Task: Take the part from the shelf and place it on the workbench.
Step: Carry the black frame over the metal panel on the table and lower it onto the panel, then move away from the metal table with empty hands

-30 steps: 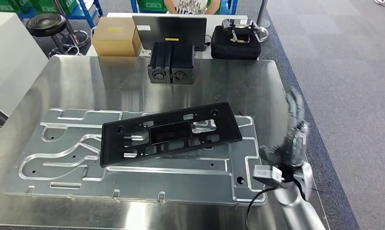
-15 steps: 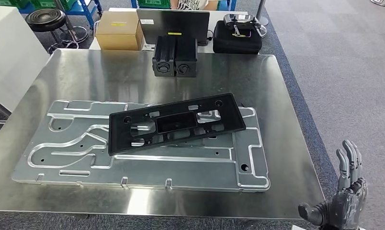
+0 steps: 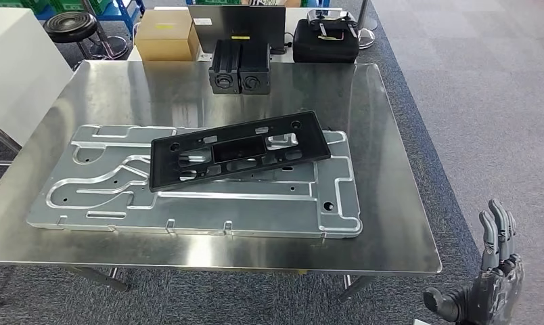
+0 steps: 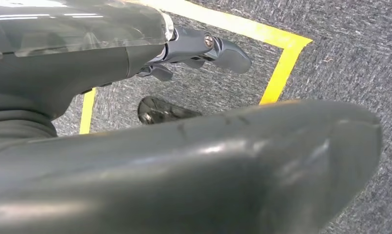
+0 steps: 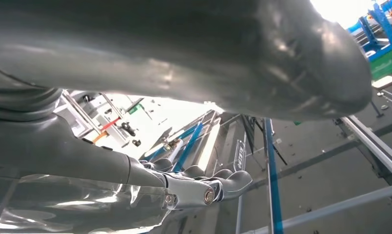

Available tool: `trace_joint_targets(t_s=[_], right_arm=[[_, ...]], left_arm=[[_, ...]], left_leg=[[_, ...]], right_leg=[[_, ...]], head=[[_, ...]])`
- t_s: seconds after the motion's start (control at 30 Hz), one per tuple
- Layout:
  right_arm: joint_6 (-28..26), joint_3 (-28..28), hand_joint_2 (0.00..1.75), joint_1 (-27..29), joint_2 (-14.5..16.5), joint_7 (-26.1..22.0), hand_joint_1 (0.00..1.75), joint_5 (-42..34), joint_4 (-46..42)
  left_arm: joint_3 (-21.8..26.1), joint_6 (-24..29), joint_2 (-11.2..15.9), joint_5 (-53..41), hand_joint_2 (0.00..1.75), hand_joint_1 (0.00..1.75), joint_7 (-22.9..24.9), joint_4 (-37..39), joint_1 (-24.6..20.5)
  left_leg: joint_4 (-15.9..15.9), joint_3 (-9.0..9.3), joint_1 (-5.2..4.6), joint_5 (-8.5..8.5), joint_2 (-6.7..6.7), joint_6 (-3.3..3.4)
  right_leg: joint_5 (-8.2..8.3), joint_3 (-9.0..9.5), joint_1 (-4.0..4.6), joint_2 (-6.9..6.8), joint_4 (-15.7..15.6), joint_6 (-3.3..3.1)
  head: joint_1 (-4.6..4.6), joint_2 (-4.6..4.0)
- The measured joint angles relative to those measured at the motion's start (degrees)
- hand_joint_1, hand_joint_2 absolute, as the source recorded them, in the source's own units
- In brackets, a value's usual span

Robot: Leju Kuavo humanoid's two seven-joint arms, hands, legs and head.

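I see the part [image 3: 240, 150], a long black frame with cut-outs, already lying on the workbench [image 3: 391, 176], resting across the grey machined plate [image 3: 188, 200] with its long axis running roughly side to side and its right end tilted a little away from me. My right hand [image 3: 489, 288] hangs off the bench's near right corner, below the edge and well apart from the part; its fingers [image 3: 496, 230] point up and spread, with nothing in them, so I read it as released. The part lies ahead of and to the left of that hand. My left hand [image 4: 184, 161] shows in its wrist view above grey carpet [image 4: 340, 44] with a yellow floor line [image 4: 282, 68]; I cannot tell whether its fingers are spread or curled, though I see nothing gripped. Of the two, the right hand looks nearer the part's right end. My judgement is that the placing is done, and any further nudge would fall to the right arm, reaching forward and left.
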Motion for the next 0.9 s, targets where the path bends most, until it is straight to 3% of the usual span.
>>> trace_joint_targets(t_s=[0.07,0.13,0.17,0.2,0.27,0.3,0.33,0.37,0.43,0.5,0.57,0.63,0.67,0.73,0.8,0.83,0.87,0.9], right_arm=[[0.0,-0.02,0.0,0.03,0.05,0.03,0.0,0.04,-0.13],[0.07,-0.04,0.0,0.11,0.1,0.09,0.0,0.06,-0.16],[0.25,-0.07,0.0,0.18,0.12,0.13,0.0,0.05,-0.16],[0.59,-0.08,0.0,0.25,0.15,0.16,0.0,0.06,-0.16],[1.58,-0.09,0.0,0.46,0.21,0.42,0.0,0.7,-0.16],[2.06,-0.07,0.0,0.64,0.25,0.75,0.0,1.36,-0.15],[2.48,-0.04,0.0,0.87,0.31,1.19,0.0,2.05,-0.15],[2.82,-0.02,0.0,1.07,0.37,1.7,0.0,2.57,-0.14],[3.57,0.02,0.0,1.3,0.52,2.63,0.0,2.89,-0.14],[4.51,0.01,0.0,1.37,0.64,3.22,0.0,2.86,-0.14],[5.48,-0.04,0.0,1.57,0.84,3.81,0.0,2.84,-0.06],[7.07,-0.7,0.0,1.55,1.48,5.37,0.0,2.3,0.84],[8.38,-1.76,0.0,1.05,2.1,5.7,0.0,1.55,2.29],[12.08,-6.91,0.0,-1.01,3.77,3.32,0.0,-0.39,8.52],[15.0,-14.59,0.0,-3.42,5.09,-0.32,0.0,-1.53,16.96],[15.53,-18.2,0.0,-4.35,5.48,-1.29,0.0,-1.77,20.9],[15.51,-21.08,0.0,-5.09,5.67,-1.69,0.0,-1.98,24.41],[15.31,-23.42,0.0,-5.73,5.74,-1.86,0.0,-2.2,27.62]], left_arm=[[0.0,0.0,0.06,-0.01,0.0,0.0,0.0,0.01,-0.1],[0.0,0.01,-0.01,-0.02,0.0,0.0,0.03,0.01,-0.11],[0.0,0.04,-0.05,0.0,0.0,0.0,0.05,0.01,-0.12],[-0.01,0.1,-0.09,0.04,0.0,0.0,0.09,0.01,-0.13],[-0.05,0.22,-0.09,0.22,0.0,0.0,0.16,0.01,-0.14],[-0.08,0.26,-0.09,0.39,0.0,0.0,0.21,0.02,-0.11],[-0.13,0.26,-0.09,0.55,0.0,0.0,0.26,0.02,-0.08],[-0.21,0.26,-0.09,0.69,0.0,0.0,0.3,0.03,-0.06],[-0.49,0.26,-0.09,0.93,0.0,0.0,0.34,0.03,-0.07],[-0.85,0.17,-0.09,1.25,0.0,0.0,0.35,0.03,-0.18],[-1.16,0.07,-0.06,1.64,0.0,0.0,0.32,0.05,-0.35],[-1.44,0.04,0.08,1.83,0.0,0.0,0.27,0.15,-0.42],[-1.63,0.04,0.18,1.84,0.0,0.0,0.26,0.22,-0.4],[-2.26,0.05,0.33,1.86,0.0,0.0,0.25,0.35,-0.4],[-3.02,0.07,0.33,1.96,0.0,0.0,0.25,0.37,-0.44],[-3.4,0.1,0.33,2.04,0.0,0.0,0.23,0.38,-0.45],[-3.72,0.15,0.34,2.14,0.0,0.0,0.16,0.4,-0.42],[-3.99,0.2,0.34,2.22,0.0,0.0,0.04,0.42,-0.39]], left_leg=[[-3.23,1.67,-0.38,-0.75,-0.02,0.68],[-3.41,0.92,-0.25,0.23,0.15,1.52],[-3.55,0.39,-0.15,0.89,0.29,1.98],[-3.7,-0.3,-0.03,1.61,0.44,2.35],[-3.63,-1.91,-0.12,2.85,0.58,2.72],[-3.52,-2.76,-0.17,3.48,0.61,2.72],[-3.34,-3.66,-0.22,4.08,0.62,2.66],[-3.08,-4.6,-0.23,4.64,0.61,2.56],[-2.4,-6.38,-0.23,5.58,0.59,2.29],[-1.86,-7.52,-0.34,6.36,0.53,1.8],[-1.82,-7.92,-0.33,7.26,0.51,1.1],[-1.85,-8.2,-0.18,7.88,0.46,0.38],[-1.22,-8.6,-0.1,6.98,0.39,0.06],[2.99,-10.01,0.11,2.03,0.28,-0.41],[10.22,-11.57,0.19,-3.34,0.26,-0.85],[13.08,-11.76,0.24,-4.12,0.27,-1.03],[14.43,-11.21,0.3,-3.45,0.27,-1.15],[13.8,-9.73,0.37,-1.81,0.27,-1.2]], right_leg=[[0.75,-0.29,-0.04,-0.07,0.2,0.7],[0.87,-0.61,-0.21,0.05,0.4,1.41],[-0.44,-1.07,-0.27,0.16,1.35,1.69],[-2.78,-1.81,-0.35,0.27,3.39,1.96],[-8.58,-3.56,-0.6,0.33,9.99,2.42],[-10.24,-4.1,-0.71,0.32,13.28,2.62],[-10.5,-3.99,-0.81,0.31,15.3,2.76],[-9.51,-3.02,-0.87,0.31,15.55,2.82],[-6.38,1.68,-0.9,0.31,10.39,2.64],[-6.08,7.2,-0.65,0.33,2.29,2.04],[-6.92,9.25,-0.24,0.35,-1.67,1.28],[-5.98,8.62,-0.23,0.23,-2.09,0.5],[-5.28,8.08,-0.32,0.14,-2.24,0.07],[-3.74,6.6,-0.47,-0.04,-2.51,-0.62],[-2.35,4.72,-0.45,-0.2,-2.35,-0.8],[-1.69,3.72,-0.45,-0.33,-2.15,-0.69],[-1.09,2.68,-0.47,-0.46,-1.88,-0.53],[-0.55,1.62,-0.52,-0.52,-1.51,-0.34]], head=[[0.0,0.0],[0.0,0.0],[0.0,0.0],[0.0,0.0],[0.0,0.0],[0.0,0.0],[0.0,0.0],[0.0,0.0],[0.0,0.0],[-0.02,0.0],[-0.03,0.0],[-0.03,0.0],[-0.03,0.0],[-0.03,0.0],[-0.04,0.0],[-0.04,0.0],[-0.04,0.0],[-0.04,0.0]])
